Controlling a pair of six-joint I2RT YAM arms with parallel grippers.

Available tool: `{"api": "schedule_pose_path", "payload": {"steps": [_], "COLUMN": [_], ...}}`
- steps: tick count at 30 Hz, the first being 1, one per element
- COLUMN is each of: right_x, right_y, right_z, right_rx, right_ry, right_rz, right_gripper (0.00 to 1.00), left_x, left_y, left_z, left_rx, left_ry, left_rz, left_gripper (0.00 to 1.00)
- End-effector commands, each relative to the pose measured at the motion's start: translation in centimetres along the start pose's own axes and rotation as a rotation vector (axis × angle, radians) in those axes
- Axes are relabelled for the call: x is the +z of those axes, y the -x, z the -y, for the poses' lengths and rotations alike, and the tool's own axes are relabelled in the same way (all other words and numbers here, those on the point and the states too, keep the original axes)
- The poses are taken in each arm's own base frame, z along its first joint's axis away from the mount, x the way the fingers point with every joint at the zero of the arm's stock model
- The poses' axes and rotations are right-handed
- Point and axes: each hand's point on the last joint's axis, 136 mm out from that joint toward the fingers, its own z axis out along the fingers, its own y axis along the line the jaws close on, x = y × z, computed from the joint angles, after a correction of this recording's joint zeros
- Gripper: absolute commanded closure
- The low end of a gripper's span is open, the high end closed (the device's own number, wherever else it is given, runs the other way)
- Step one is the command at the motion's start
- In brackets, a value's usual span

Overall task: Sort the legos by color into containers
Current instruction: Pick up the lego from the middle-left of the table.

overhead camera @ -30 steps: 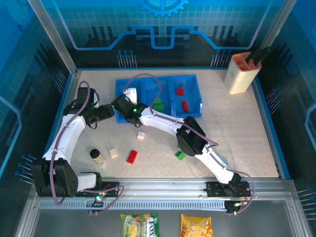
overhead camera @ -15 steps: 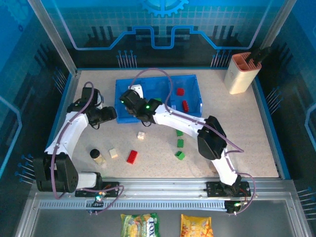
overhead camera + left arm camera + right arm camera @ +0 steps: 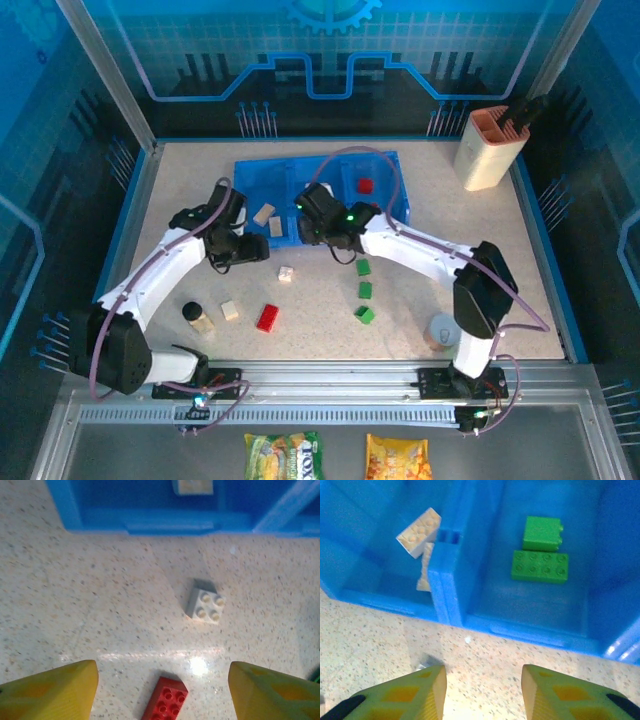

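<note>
Left arm [image 3: 150,275]: rises from the near-left base, elbow bent, wrist aimed right, ending just short of the blue tray's [image 3: 243,200] front-left corner. Left gripper [image 3: 163,667]: released, yellow fingers [image 3: 55,692] spread wide over bare table, grasping nothing. Just ahead of it lies a square cream brick [image 3: 206,606], tilted off square. A red brick [image 3: 165,705] lies low between the fingertips, cut off by the bottom edge of the wrist view. Nearer the front edge, a black-capped bottle [image 3: 192,313] stands with a second cream brick [image 3: 230,310] just beside it.

Tray, left compartment: two cream bricks [image 3: 264,213], close together. In the right wrist view one of them is half hidden behind the divider. Middle compartment: two green bricks [image 3: 540,566], one square and one oblong, nearly touching; overhead the wrist covers them. Right compartment: one red block [image 3: 365,185] is visible, and the forearm covers that compartment's near part.

Right arm [image 3: 420,250]: goes up from the near-right base to a high elbow, then the forearm makes a long reach left to the tray's front wall at the middle compartment. Right gripper [image 3: 484,672]: released, fingers moderately apart, tips over table just short of the tray wall, grasping nothing.

Three loose green bricks [image 3: 366,290] lie in a column on the table below the forearm. A grey cup [image 3: 442,328] sits by the right upper arm, partly covered. A beige holder [image 3: 490,145] stands in the far-right corner.
</note>
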Motion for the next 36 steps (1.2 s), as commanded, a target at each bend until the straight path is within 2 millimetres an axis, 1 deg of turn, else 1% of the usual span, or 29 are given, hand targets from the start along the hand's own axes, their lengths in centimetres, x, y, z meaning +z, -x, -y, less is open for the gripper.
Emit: {"api": "schedule_pose_path", "payload": {"steps": [1, 4, 8, 13, 16, 19, 23, 29, 36], "right_x": [-0.9, -0.9, -1.5, -2.3, -2.6, -2.8, -3.0, -3.2, -3.3], "right_y": [-0.5, -1.0, -1.3, -1.5, -1.7, -1.9, -2.1, -2.3, -2.6], "right_z": [1.6, 3.2, 4.8, 6.1, 6.7, 7.0, 7.2, 7.5, 7.7], "right_rx": [0.044, 0.066, 0.078, 0.09, 0.097, 0.1, 0.099, 0.103, 0.105], "right_ry": [0.022, 0.013, -0.003, -0.016, -0.025, -0.028, -0.035, -0.043, -0.048], "right_rz": [-0.015, -0.027, -0.023, -0.013, -0.012, -0.015, -0.019, -0.023, -0.028], "right_gripper": [0.55, 0.55, 0.55, 0.55, 0.55, 0.56, 0.55, 0.56, 0.56], "left_x": [0.5, 1.1, 1.8, 3.2, 4.2, 5.3, 6.3, 7.5, 8.2], "left_y": [-3.2, -5.3, -8.1, -11.5, -13.0, -13.9, -14.6, -15.1, -15.4], "left_z": [-0.3, -0.1, -0.2, -0.5, -0.3, -0.3, -0.3, -0.3, -0.3], "left_rx": [-0.024, 0.004, 0.014, 0.031, 0.06, 0.1, 0.151, 0.208, 0.236], "left_ry": [0.052, 0.085, 0.108, 0.132, 0.139, 0.158, 0.195, 0.229, 0.241], "left_rz": [-0.075, -0.117, -0.158, -0.209, -0.226, -0.233, -0.24, -0.248, -0.26], "left_gripper": [0.3, 0.3, 0.3, 0.3, 0.3, 0.3, 0.31, 0.37, 0.45]}}
